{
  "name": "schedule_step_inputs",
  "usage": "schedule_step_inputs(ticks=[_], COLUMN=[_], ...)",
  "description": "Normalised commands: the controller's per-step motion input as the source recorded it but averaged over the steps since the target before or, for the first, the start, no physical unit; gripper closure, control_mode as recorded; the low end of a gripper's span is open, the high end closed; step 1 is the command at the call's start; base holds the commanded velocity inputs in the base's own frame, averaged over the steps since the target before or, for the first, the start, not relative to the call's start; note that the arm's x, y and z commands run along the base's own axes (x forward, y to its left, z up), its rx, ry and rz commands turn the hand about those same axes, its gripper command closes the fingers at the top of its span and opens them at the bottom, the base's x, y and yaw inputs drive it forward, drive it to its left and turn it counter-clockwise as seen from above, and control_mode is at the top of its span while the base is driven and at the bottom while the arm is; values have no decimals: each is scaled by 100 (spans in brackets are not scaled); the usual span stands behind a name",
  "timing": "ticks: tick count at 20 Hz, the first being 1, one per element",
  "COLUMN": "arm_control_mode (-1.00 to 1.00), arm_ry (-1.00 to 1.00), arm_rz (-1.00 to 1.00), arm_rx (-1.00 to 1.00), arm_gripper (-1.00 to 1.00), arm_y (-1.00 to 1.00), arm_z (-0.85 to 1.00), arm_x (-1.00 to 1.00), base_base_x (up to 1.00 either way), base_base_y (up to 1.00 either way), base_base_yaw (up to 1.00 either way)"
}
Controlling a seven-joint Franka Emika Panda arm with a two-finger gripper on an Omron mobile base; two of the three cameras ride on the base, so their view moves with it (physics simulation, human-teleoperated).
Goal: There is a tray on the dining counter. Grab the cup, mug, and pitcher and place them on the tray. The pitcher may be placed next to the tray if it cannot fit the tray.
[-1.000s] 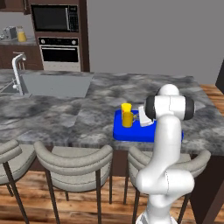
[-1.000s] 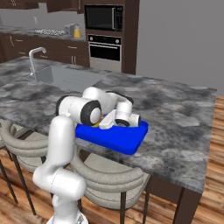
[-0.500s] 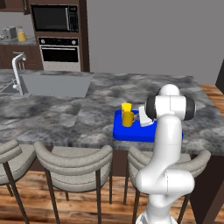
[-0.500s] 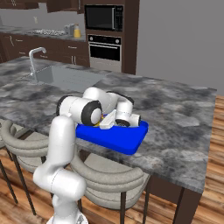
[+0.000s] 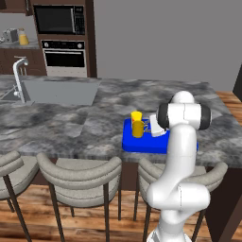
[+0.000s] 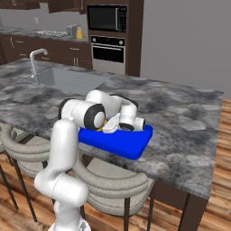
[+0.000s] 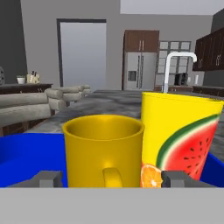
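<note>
Now mug and cup stand on tray, apparently touching.

Sitting in the far wall: microwave above oven. Standing beside the sink: faucet. Lining up below the stone edge: grey stools.

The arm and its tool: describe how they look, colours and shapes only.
The arm is glossy white, built of rounded tubular links with dark bands at the joints. The tool ends in two small dark grey, blocky finger tips. No cables or markings show.
</note>
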Motion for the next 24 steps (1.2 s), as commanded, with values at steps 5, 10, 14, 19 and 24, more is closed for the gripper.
schedule_step_inputs(ticks=[5,10,14,19,24], arm_control_mode=[-100,-100,-100,-100,-100], arm_ry=[-3,-1,-7,-2,0], arm_rz=[0,0,-1,-14,-29], arm_rx=[0,0,0,0,-3], arm_gripper=[-100,-100,-100,-100,-100], arm_y=[0,-31,-37,-18,-1], arm_z=[0,5,42,66,75], arm_x=[-2,-11,-29,-31,-38], base_base_x=[0,0,0,0,0], base_base_y=[0,0,0,0,0], base_base_yaw=[0,0,0,0,0])
